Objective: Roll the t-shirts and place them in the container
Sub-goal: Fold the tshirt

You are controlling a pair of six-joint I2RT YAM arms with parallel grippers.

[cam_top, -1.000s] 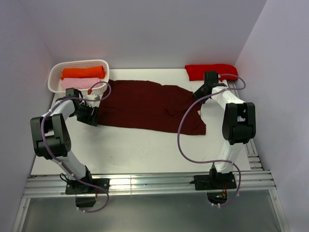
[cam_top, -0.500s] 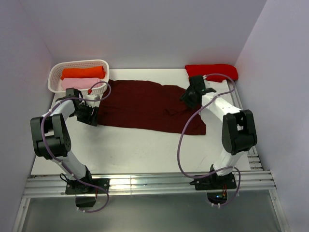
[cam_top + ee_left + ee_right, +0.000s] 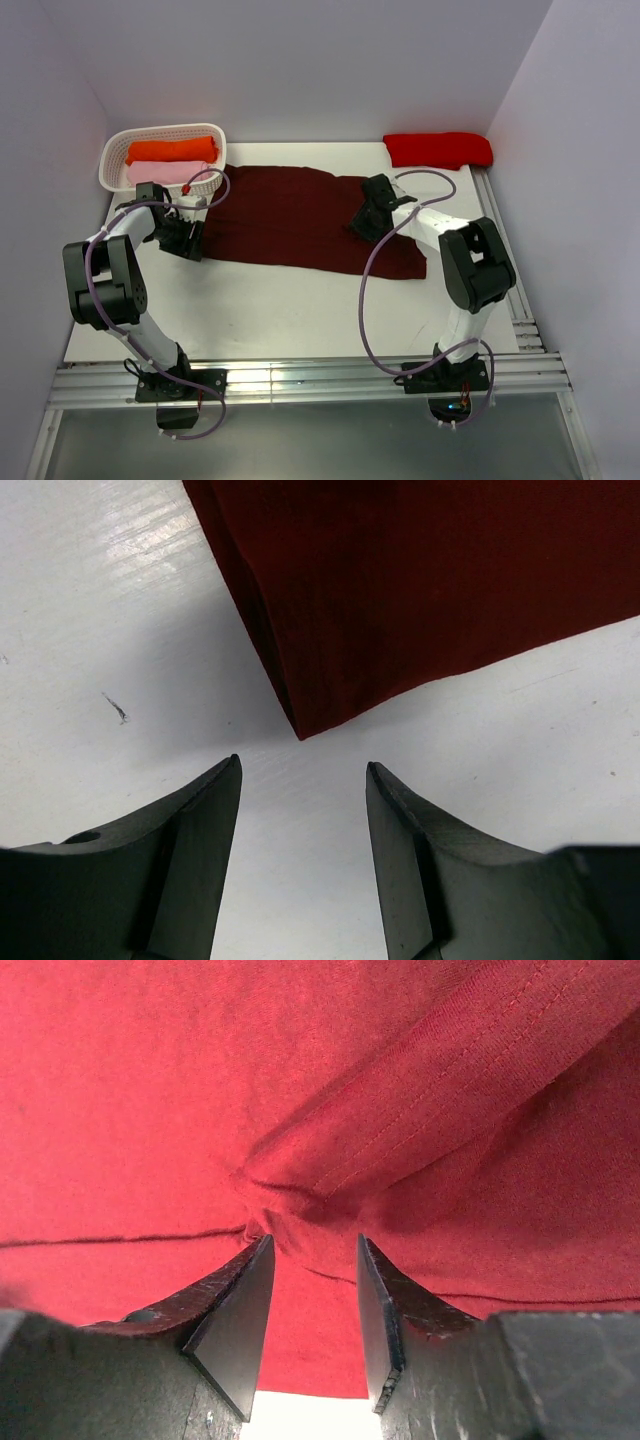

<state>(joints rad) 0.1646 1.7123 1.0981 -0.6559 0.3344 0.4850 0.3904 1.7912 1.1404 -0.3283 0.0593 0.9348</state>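
Observation:
A dark maroon t-shirt lies spread flat across the middle of the table. My left gripper sits at its left edge. In the left wrist view it is open and empty, low over the bare table, and a corner of the shirt points at the gap just ahead of the tips. My right gripper is over the shirt's right part. In the right wrist view it is open, with the cloth beneath it and a puckered fold by a stitched hem right at the tips.
A white basket at the back left holds an orange roll and a pink roll. A folded bright red t-shirt lies at the back right. Walls close in on the left, back and right.
My right gripper has swung left and nearer, from beside the folded red t-shirt onto the maroon shirt's right part. The left arm and the shirt have not moved.

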